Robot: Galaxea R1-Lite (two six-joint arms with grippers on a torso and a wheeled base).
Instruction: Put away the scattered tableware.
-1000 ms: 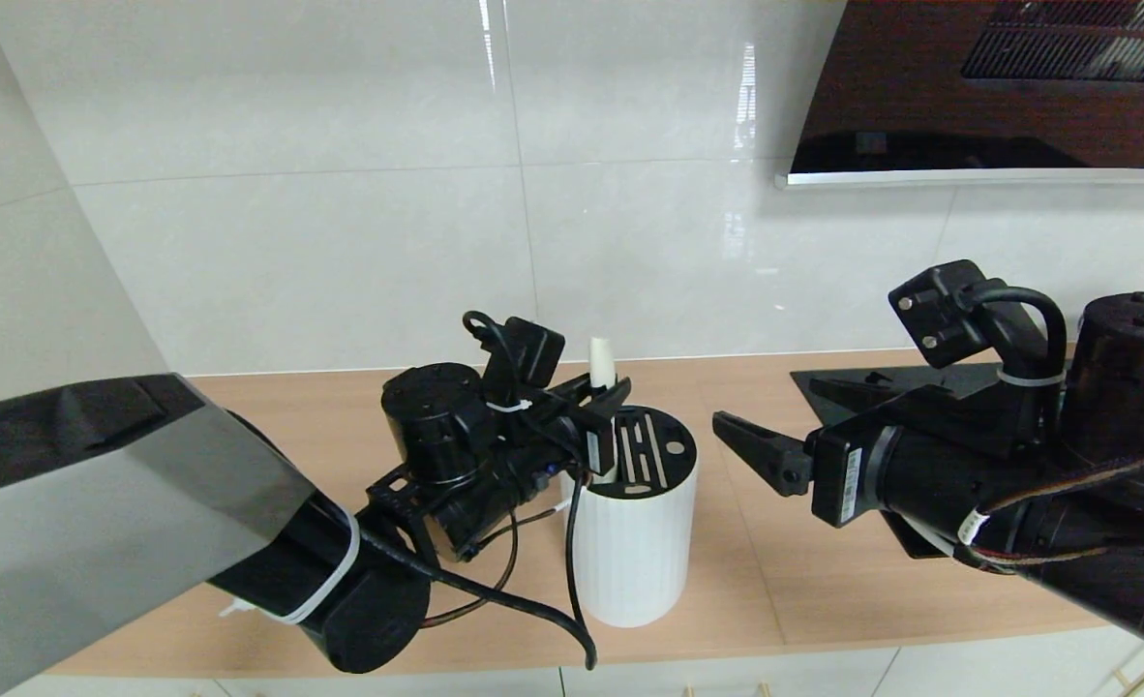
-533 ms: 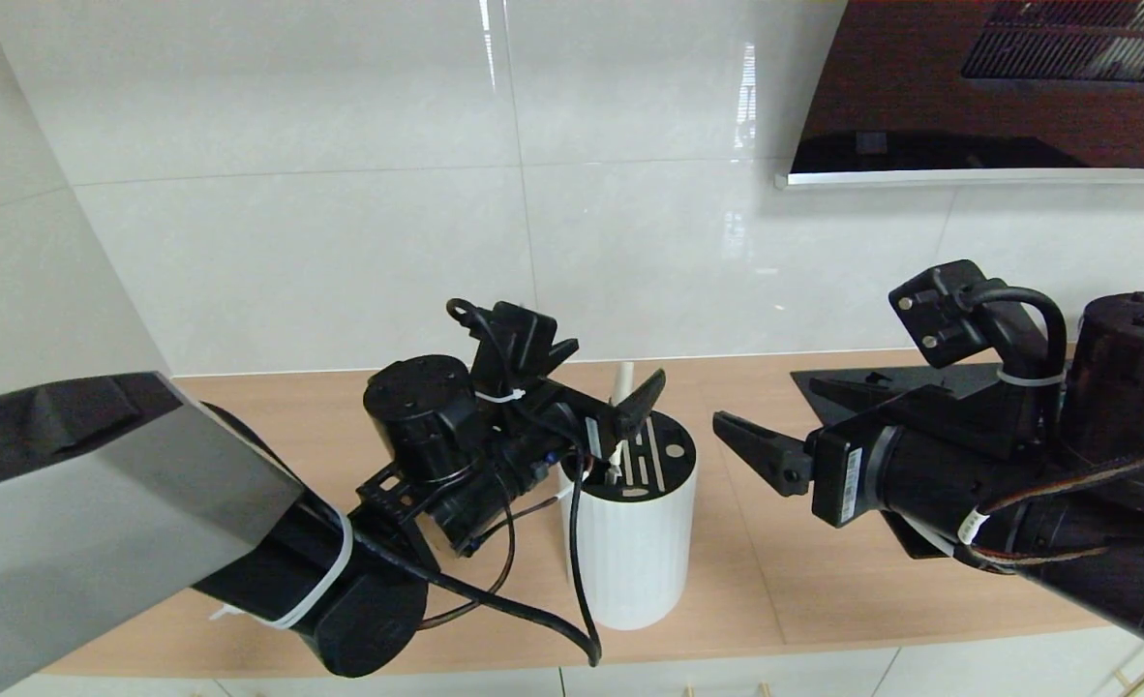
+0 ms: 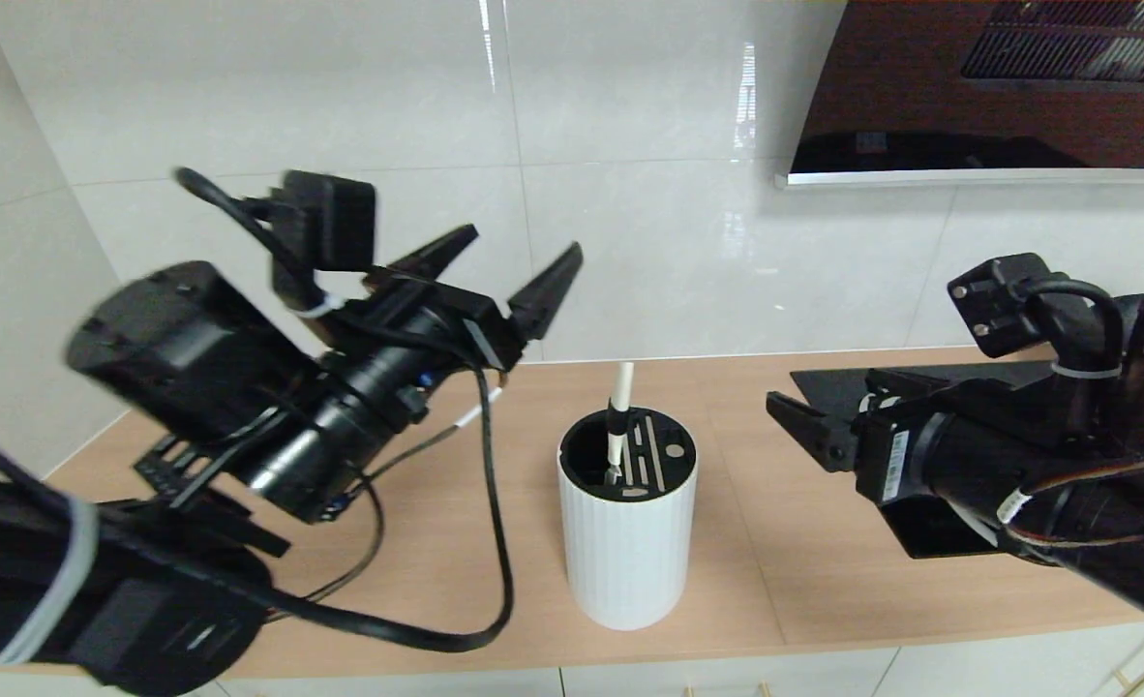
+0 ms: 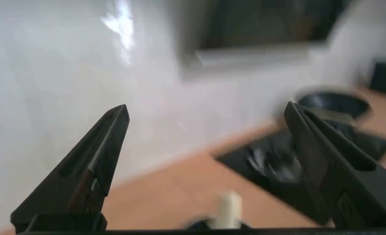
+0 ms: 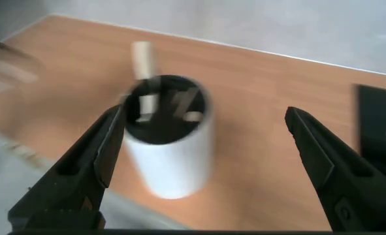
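A white ribbed utensil holder [image 3: 627, 552] with a black slotted top stands on the wooden counter [image 3: 804, 590]. A white-handled utensil [image 3: 618, 407] stands upright in one of its slots, free of both grippers. My left gripper [image 3: 522, 244] hangs open above and to the left of the holder, with nothing between its fingers. In the left wrist view the gripper [image 4: 206, 109] spreads wide over the handle tip [image 4: 228, 210]. My right gripper [image 3: 790, 416] is to the right of the holder at about its top height. It is open and empty [image 5: 204, 114], facing the holder [image 5: 173, 163].
A black cooktop [image 3: 843, 382] lies on the counter at the right, behind my right arm. A dark range hood [image 3: 998, 87] hangs above it. The tiled wall [image 3: 630, 242] runs close behind the holder. The counter's front edge passes just before the holder.
My left gripper has let go of the white-handled utensil, now sunk lower in the holder, and has opened wide and risen up and to the left. The right arm has drawn back slightly to the right.
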